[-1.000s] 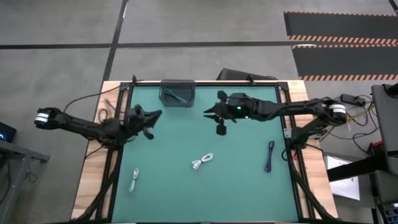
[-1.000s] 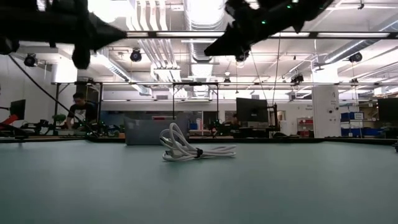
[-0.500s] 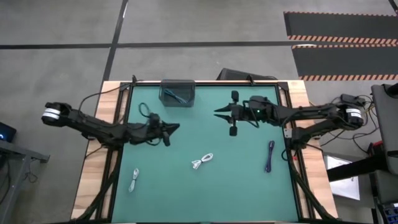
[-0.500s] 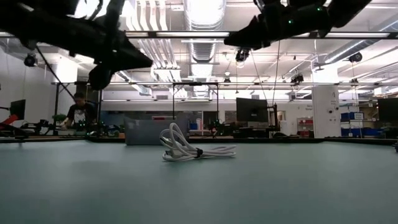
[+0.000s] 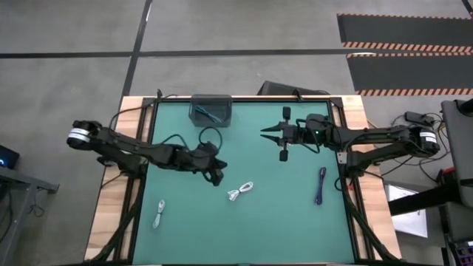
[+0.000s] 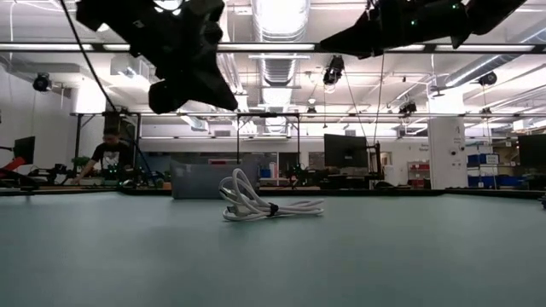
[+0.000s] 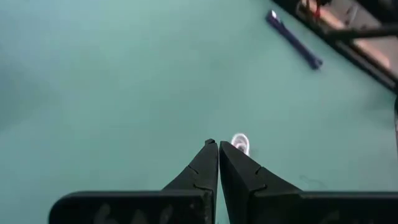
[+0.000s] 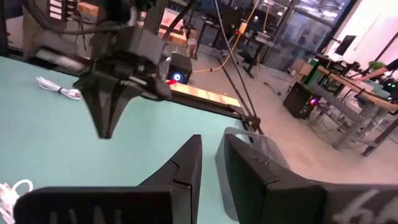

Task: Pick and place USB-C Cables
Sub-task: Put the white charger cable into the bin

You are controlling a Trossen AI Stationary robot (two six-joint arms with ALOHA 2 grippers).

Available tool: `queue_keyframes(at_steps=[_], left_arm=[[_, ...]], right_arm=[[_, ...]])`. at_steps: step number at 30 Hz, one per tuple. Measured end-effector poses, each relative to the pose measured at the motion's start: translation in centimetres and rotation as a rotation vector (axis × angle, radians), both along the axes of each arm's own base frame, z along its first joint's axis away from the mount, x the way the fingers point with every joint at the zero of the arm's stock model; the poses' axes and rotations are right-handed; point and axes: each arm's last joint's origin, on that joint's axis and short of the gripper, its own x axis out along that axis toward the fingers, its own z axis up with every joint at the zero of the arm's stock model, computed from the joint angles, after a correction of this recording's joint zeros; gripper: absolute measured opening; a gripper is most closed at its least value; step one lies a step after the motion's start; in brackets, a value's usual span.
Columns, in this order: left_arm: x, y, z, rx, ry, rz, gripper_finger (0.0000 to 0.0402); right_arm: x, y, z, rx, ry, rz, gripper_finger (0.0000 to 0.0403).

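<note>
A white USB-C cable bundle (image 5: 240, 191) (image 6: 256, 203) lies on the green mat at mid-table. A pale grey one (image 5: 159, 214) lies near the left front corner and a dark blue one (image 5: 321, 185) (image 7: 293, 38) near the right edge. My left gripper (image 5: 219, 176) (image 7: 215, 144) is shut and hovers above the mat just left of the white bundle, whose loop (image 7: 239, 143) shows past its fingertips. My right gripper (image 5: 263, 133) (image 8: 210, 140) hangs high over the far right half, pointing left, its fingers a narrow gap apart and holding nothing.
A grey bin (image 5: 211, 111) (image 6: 200, 181) stands left of the middle of the mat's far edge with a blue cable inside. Wooden borders (image 5: 111, 214) frame the mat. Beyond the table, a person (image 6: 108, 153) sits at a bench in the room.
My left gripper has swung from the far left of the mat toward the right and near, ending beside the white bundle, still shut. My right gripper has drawn back toward the table's right edge. The cables have stayed where they were.
</note>
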Motion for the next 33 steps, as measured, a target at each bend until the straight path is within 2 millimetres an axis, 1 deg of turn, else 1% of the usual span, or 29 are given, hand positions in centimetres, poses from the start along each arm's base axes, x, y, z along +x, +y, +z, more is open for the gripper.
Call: queue_keyframes(at_steps=[5,9,14,20,27,30,33], left_arm=[[1.7,-0.7,-0.3,-0.006,0.069,-0.080,0.0000],[3.2,-1.8,-0.3,0.056,0.088,-0.180,0.0000],[5.3,-3.1,0.0,0.140,0.091,-0.275,0.0000],[7.0,-4.1,-0.4,0.157,0.101,-0.305,0.0000],[8.8,-4.8,-2.0,0.160,0.141,-0.317,0.0001],[9.3,-4.9,-2.6,0.158,0.173,-0.319,0.0013],[9.2,-5.0,-3.3,0.126,0.221,-0.317,0.0042]], right_arm=[[-0.8,0.2,0.2,-0.004,-0.013,0.001,0.0059],[-1.7,0.4,0.1,-0.013,-0.040,0.030,0.0059],[-3.0,0.9,-0.3,-0.022,-0.139,0.106,0.0059],[-4.7,1.3,-1.0,-0.040,-0.211,0.134,0.0059],[-6.5,1.7,-1.5,-0.066,-0.285,0.137,0.0059],[-7.3,1.8,-1.7,-0.078,-0.326,0.135,0.0059],[-7.8,1.9,-1.6,-0.085,-0.351,0.134,0.0059]])
